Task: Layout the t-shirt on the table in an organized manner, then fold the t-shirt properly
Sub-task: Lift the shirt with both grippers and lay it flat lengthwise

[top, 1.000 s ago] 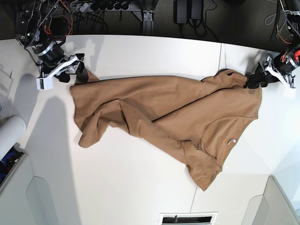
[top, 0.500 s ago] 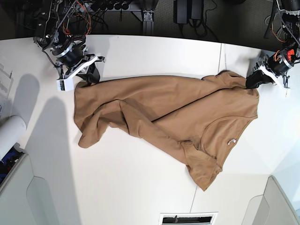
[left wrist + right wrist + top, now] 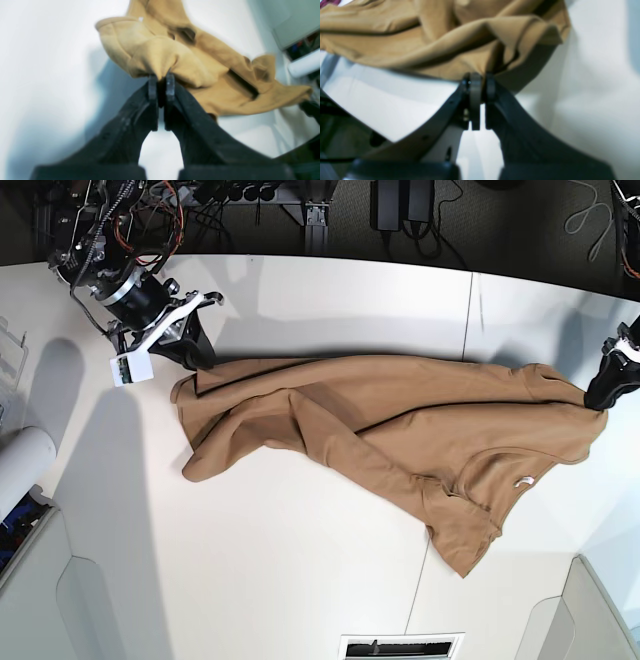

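T-shirt [image 3: 400, 430] lies crumpled and twisted across the white surface [image 3: 300, 580], strung between two pinch points. Left claw [image 3: 160, 77] is clenched on a bunched fold at one end; right claw [image 3: 480, 80] is clenched on an edge at the other. Both bites look thin, so harder pulling could slip cloth free or tighten the twist instead of flattening it. Compared with a second ago, both claws have closed and the shirt is stretched longer, shifted toward the left arm.
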Controlling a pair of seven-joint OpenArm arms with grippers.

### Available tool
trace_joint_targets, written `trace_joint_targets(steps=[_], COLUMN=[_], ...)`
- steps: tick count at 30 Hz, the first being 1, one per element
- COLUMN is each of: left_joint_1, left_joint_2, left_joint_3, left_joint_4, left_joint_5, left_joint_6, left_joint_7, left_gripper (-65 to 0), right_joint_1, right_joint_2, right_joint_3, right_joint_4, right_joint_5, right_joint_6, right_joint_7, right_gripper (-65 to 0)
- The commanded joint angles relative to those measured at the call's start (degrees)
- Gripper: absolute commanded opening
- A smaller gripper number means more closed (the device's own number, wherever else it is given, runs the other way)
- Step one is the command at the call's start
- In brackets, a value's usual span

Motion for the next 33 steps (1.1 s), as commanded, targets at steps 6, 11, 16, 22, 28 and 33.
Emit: trace_joint_targets(steps=[6,11,16,22,28,33], left_joint_1=[2.4,0.6,-7.0,-22.7,-41.7,-54.7], left_joint_2=[-1.4,-1.4,-2.0,-2.5,-2.3,-1.3], left_joint_3=[-13.0,-16.5,-5.9,21.4,33.9,40.9], left_joint_4=[13.2,21.7,20.3,5.9,-17.0,-33.2], left_joint_5=[-5.7,-6.0,3.6,23.0,30.2,33.4], left_joint_6=[-0.5,-0.5,-0.5,-0.5,-0.5,-0.5], left_joint_7=[-0.1,-3.1,-8.7,-20.2,-26.6,-27.4], left_gripper=[-65.0,-65.0,-65.0,-65.0,-65.0,-65.0], right_joint_1=[-4.9,-5.6,-3.9,2.8,11.5,20.8], right_joint_2=[0.2,0.2,0.2,1.1,2.0,3.5], right_joint_3=[3.4,11.7,17.2,17.8,17.7,17.7], right_joint_4=[13.0,22.0,20.5,10.9,0.5,-10.3], right_joint_5=[4.0,6.1,5.9,3.5,0.0,-5.2], right_joint_6=[0.3,0.3,0.3,0.3,0.3,0.3], right_joint_7=[1.6,2.0,3.3,4.7,7.9,9.4], right_gripper=[-65.0,-65.0,-65.0,-65.0,-65.0,-65.0])
